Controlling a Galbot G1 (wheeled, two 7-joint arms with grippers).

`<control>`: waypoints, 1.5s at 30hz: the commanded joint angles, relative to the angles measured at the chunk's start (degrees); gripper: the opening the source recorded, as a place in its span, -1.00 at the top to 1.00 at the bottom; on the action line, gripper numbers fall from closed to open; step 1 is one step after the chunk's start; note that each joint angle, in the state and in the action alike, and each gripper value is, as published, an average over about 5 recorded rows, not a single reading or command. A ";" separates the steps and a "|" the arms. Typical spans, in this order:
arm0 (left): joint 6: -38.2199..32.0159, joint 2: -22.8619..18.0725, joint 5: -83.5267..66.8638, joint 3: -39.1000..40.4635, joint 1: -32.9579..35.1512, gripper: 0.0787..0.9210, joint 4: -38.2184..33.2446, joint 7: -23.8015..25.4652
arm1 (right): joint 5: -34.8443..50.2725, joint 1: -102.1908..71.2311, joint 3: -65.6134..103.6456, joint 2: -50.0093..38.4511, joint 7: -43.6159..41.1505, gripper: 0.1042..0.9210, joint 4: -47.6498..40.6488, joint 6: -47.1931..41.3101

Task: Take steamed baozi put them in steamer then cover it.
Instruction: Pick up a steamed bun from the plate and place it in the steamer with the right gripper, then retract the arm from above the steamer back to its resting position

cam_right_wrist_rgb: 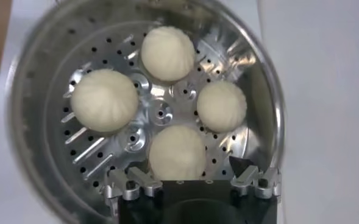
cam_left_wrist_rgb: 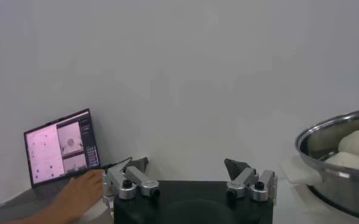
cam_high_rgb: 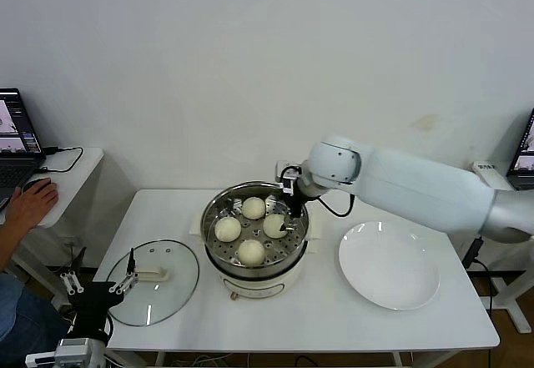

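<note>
The right pincer (cam_high_rgb: 294,209) hangs over the right side of the steamer's tray, just above the right-hand bun, with its fingers (cam_right_wrist_rgb: 247,173) spread apart and nothing between them. In the right wrist view it looks straight down into the pot, and the nearest bun (cam_right_wrist_rgb: 177,152) sits just below the spread fingers without touching them.

All four buns lie on the holed tray inside the steamer: one at the far side (cam_high_rgb: 254,208), one at the left (cam_high_rgb: 227,229), one at the right (cam_high_rgb: 275,225) and one at the near side (cam_high_rgb: 251,252). They ring the middle of the tray, close together, each apart from its neighbours by a narrow gap.

The steamer stands near the middle of the white table (cam_high_rgb: 317,318), and its top is open. The glass lid (cam_high_rgb: 154,283) lies flat on the table to the left of the steamer, near it but not touching, its cream handle (cam_high_rgb: 153,274) facing up. A white plate (cam_high_rgb: 388,265) lies on the table to the right of the steamer.

The left pincer (cam_high_rgb: 98,283) waits raised at the near left of the lid, by the table's edge, its fingers (cam_left_wrist_rgb: 134,180) spread wide and holding nothing. Farther left of the steamer, on a separate desk, a person's hand (cam_high_rgb: 32,205) rests beside a laptop (cam_high_rgb: 18,143).
</note>
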 commanded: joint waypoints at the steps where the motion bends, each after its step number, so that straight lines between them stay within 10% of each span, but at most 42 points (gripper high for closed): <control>1: 0.05 0.16 0.07 0.38 -0.13 -0.77 0.14 0.09 | 1.79 -4.70 10.46 -18.89 6.77 -0.76 16.51 0.86; 11: -0.50 0.15 1.03 1.32 -0.89 -0.77 2.55 -0.04 | -1.80 -57.34 53.03 -29.61 28.26 -0.76 24.37 14.95; 20: -2.41 -0.19 3.56 2.56 -1.68 -0.77 6.33 -0.68 | -16.36 -96.10 91.03 -5.72 35.29 -0.76 22.01 37.12; 30: -4.65 0.25 11.85 4.77 -4.57 -0.77 13.17 -2.31 | -19.81 -106.01 108.24 21.75 30.54 -0.76 12.55 56.81; 45: -10.42 4.86 73.79 -2.48 -2.56 -0.77 25.84 -4.71 | -18.49 -112.44 109.83 28.03 30.34 -0.76 14.55 58.42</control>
